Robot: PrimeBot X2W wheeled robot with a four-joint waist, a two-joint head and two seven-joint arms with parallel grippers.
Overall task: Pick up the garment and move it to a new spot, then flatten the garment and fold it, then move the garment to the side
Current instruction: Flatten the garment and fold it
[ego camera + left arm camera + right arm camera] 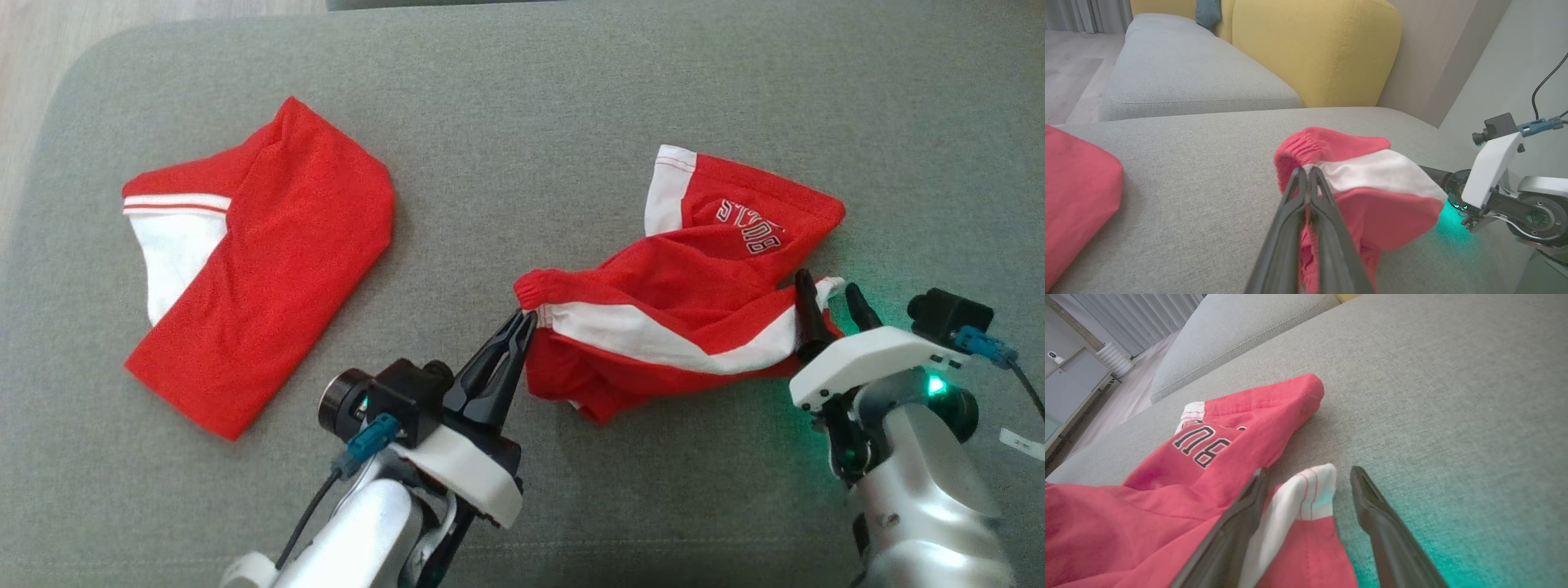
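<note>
The garment lies crumpled on the grey cushion, right of centre: red cloth with a white band, a gathered edge and dark white-outlined lettering. My left gripper is shut on the gathered edge at its left end; in the left wrist view the closed fingertips pinch the red and white cloth. My right gripper stands open at the garment's right end. In the right wrist view a white-trimmed corner lies between the open fingers, next to the lettered red part.
A second red garment with a white sleeve lies folded on the left of the cushion, also at the left wrist view's left edge. Yellow backrest and another grey seat stand behind. Wooden floor lies past the cushion's left edge.
</note>
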